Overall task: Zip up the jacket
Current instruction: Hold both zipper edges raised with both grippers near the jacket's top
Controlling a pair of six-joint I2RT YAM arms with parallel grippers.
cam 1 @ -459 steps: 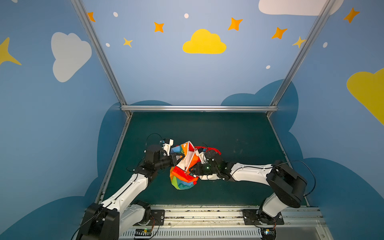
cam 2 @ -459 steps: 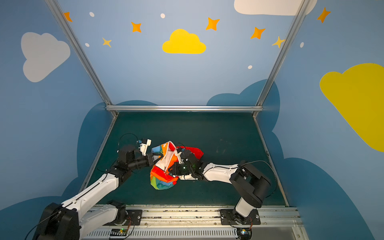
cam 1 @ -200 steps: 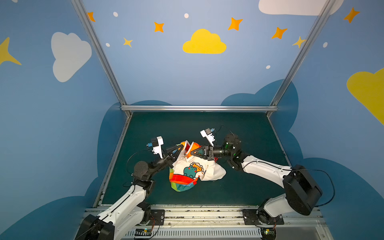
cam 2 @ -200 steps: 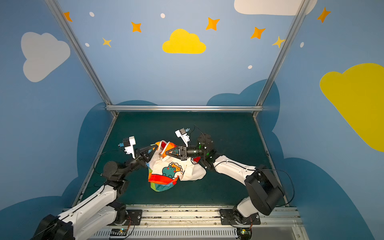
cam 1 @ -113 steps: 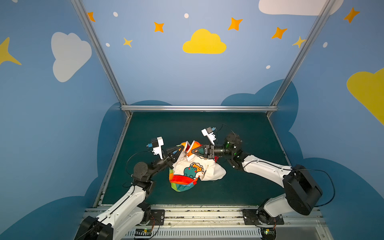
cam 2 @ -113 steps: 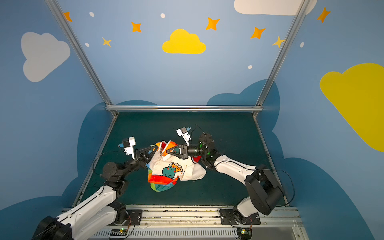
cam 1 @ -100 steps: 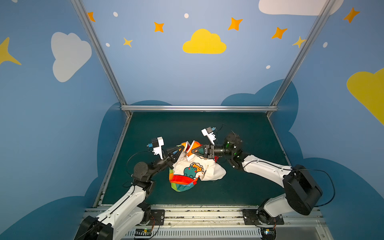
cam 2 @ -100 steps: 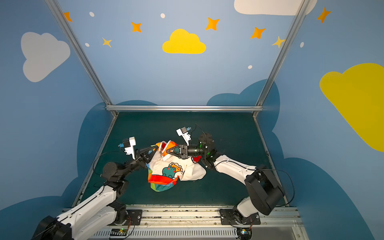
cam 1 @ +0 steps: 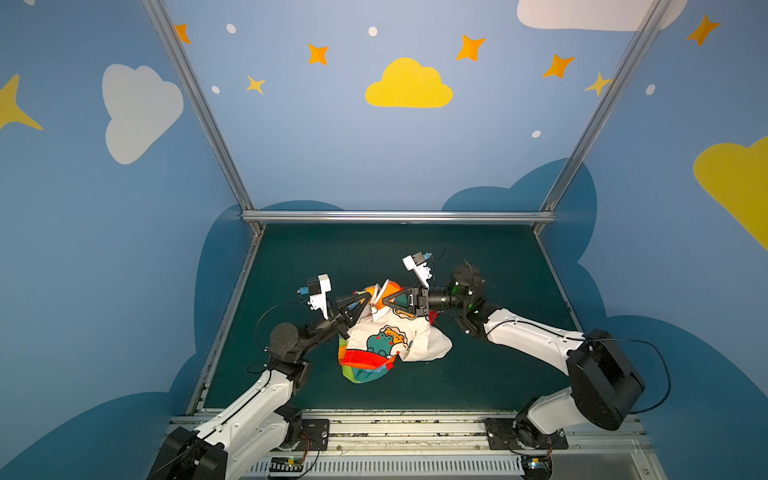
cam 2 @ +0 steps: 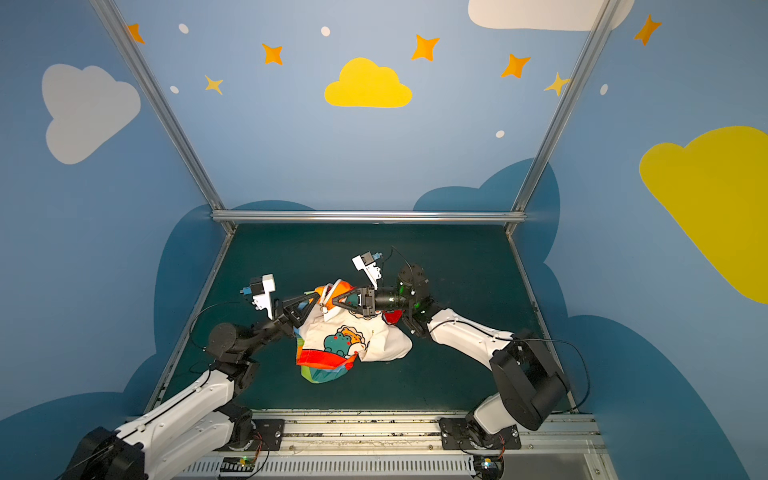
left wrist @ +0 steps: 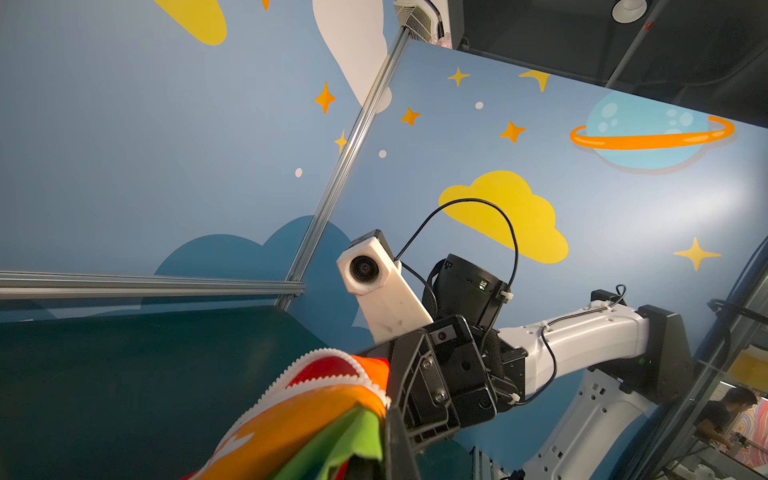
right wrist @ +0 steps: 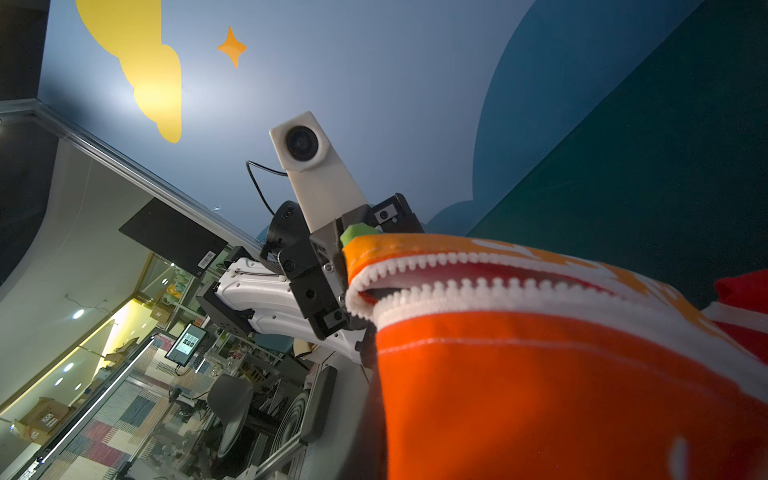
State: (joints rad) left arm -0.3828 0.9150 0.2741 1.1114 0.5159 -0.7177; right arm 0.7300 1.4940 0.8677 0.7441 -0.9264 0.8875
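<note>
Rainbow cloth and white lining make up the little jacket (cam 1: 390, 345). It sits in a heap near the middle of the green bench (cam 1: 478, 374). Its top edge is lifted up, and the rest droops down onto the bench with the lining facing up.

The white zipper (right wrist: 478, 286) is open at that lifted edge. I can see both rows of teeth with a gap between them. My left tool (cam 1: 368, 296) is pinched tight on the orange edge by the zipper. My right tool (cam 1: 384, 302) is pinched tight on the cloth just beside it, so the two tips are very close together.

I think the teeth are not joined yet. If I pull too hard, the thin cloth may slip out of a pinch and the jacket would flop down. The tips could also bump each other, since they are so near. The cloth is bunched, so I might line up the wrong edges.
</note>
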